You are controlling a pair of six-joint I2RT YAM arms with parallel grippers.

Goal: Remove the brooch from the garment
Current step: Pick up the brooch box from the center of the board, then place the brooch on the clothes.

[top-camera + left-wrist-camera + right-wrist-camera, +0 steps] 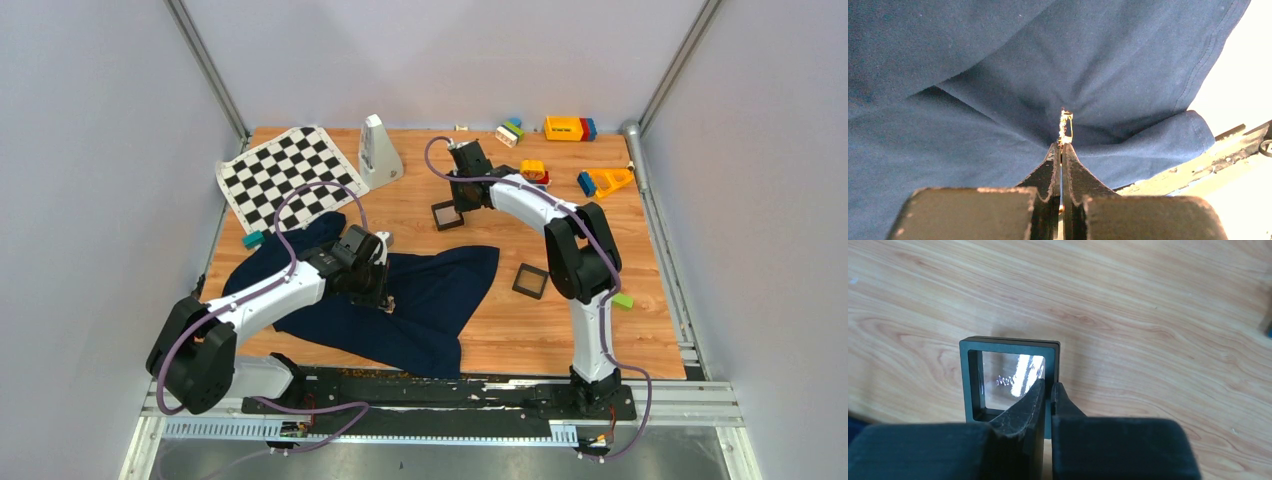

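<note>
the garment [430, 300] lies rumpled on the near left part of the worktop [560, 335], its far left corner reaching toward the chequered mat [290, 175]. the left arm reaches over it. the left pincer [1062, 146] is fully closed, its tips pressed together on the brooch [1065, 125] — a small, thin, gold-coloured piece that stands on edge out of the tips. in the left wrist view the navy cloth puckers in folds that run in toward the brooch, so it sits against the fabric. whether its pin passes through the cloth cannot be told. a hemmed edge of the garment curls just right of the pincer.

the right pincer [1049, 387] is at the far middle of the worktop, well apart from the garment. it is clamped on the right wall of a black square frame [970, 380], one finger inside over the glossy clear film and the other outside the wall. the frame lies flat on the wood. a second black frame [530, 281] lies nearer, just right of the garment's right edge and beside the right arm's elbow.

a white pointed object [378, 150] stands at the far side, just right of the mat. coloured toy blocks [570, 128] are scattered over the far right corner. a small teal block [253, 239] sits by the garment's far left edge — a green one [623, 300] lies near the right edge.
</note>
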